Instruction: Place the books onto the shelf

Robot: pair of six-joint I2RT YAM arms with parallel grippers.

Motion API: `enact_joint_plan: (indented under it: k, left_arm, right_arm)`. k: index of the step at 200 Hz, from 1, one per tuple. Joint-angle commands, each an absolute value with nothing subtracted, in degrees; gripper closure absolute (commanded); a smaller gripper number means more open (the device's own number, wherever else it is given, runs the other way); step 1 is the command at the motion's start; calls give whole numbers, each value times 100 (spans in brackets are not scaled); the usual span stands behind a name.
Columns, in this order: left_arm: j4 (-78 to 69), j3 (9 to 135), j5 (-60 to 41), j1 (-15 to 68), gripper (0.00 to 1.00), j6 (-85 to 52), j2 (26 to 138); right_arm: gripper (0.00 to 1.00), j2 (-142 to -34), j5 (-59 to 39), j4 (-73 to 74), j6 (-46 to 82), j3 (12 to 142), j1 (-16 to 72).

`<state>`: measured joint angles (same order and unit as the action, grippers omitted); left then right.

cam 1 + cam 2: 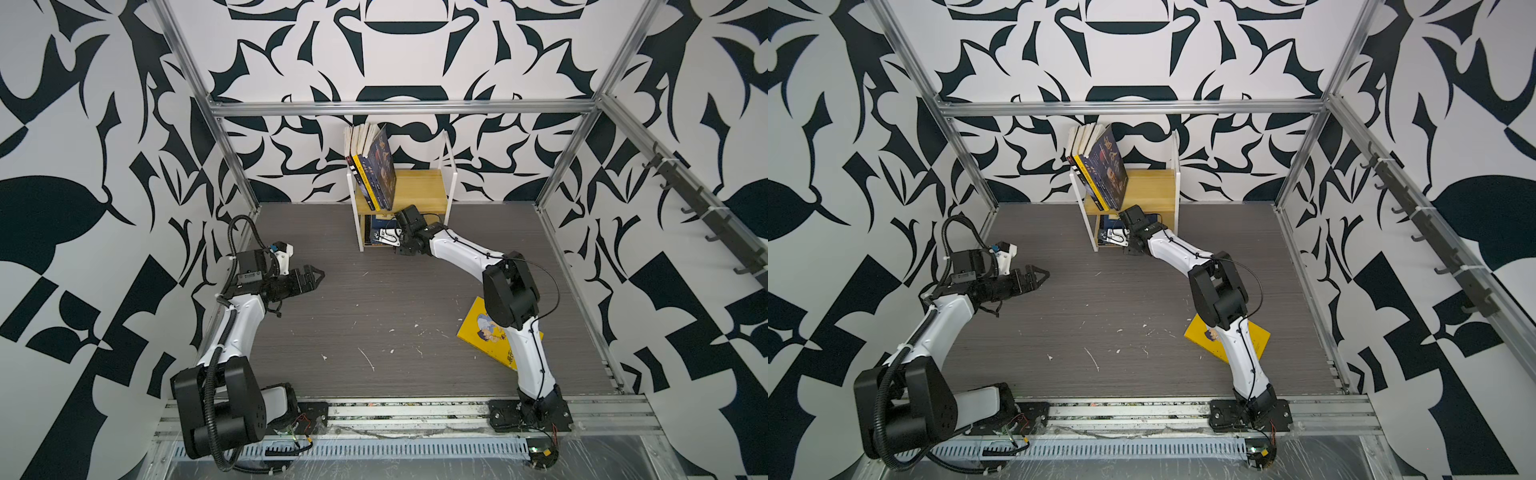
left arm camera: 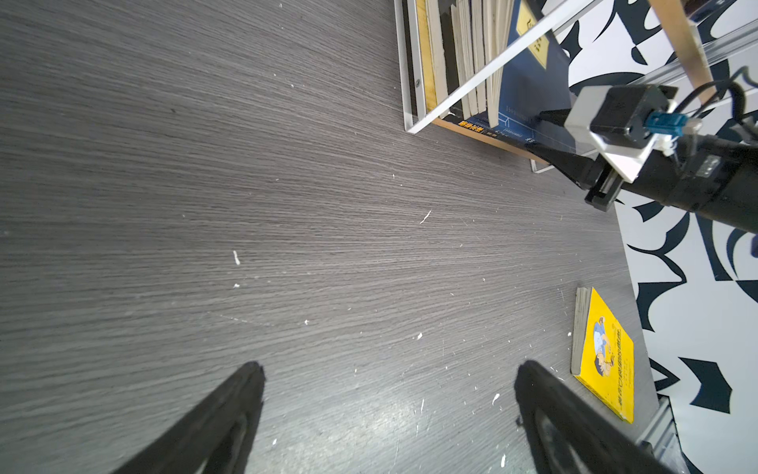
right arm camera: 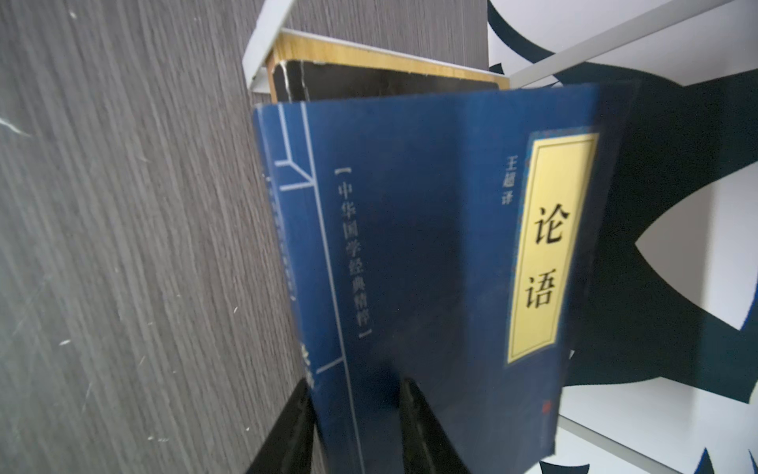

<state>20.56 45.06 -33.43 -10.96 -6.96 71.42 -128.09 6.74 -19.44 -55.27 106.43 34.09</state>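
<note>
Presently the navy book [image 3: 430,246], yellow title label showing, sits part-way into the lower tier of the shelf [image 1: 424,187], over a black-covered book [image 3: 369,82] lying there. The right end effector [image 3: 356,383] is narrow, pinching the navy book near its spine edge.

Recommended: slide it in level and straight, and release only once the cover is fully supported. A skewed push could shift the shelf.

The upper tier holds a leaning row of books [image 1: 376,166]. One yellow book [image 2: 607,353] lies flat on the table [image 1: 374,311], partly under the right arm. The left end effector [image 1: 314,276] hovers wide and empty.

The table is dark grey woodgrain, flecked white. The walls [image 1: 104,145] are patterned black and white, behind an aluminium frame [image 1: 399,109].
</note>
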Motion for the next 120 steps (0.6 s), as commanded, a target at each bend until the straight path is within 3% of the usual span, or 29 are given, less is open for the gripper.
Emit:
enact_joint_plan:
  k: [1,39,72,120]
  left_arm:
    - [2048,4368,-3401,-1127,1,-620,7075]
    - [2048,4360,-3394,-1128,1,-609,7067]
    - [2049,4365,-3393,-1129,1,-591,7058]
    - [2045,4364,-3421,-1130,1,-609,7084]
  right_arm:
    - [68,-12835,694,-1890,-5476,10940,3378]
    - [70,-12937,599,-2006,-5487,11163,3369]
    - [58,-12702,580,-2205,-5539,11059,3375]
    - [55,-12206,684,-2162,-5711,10576,3246]
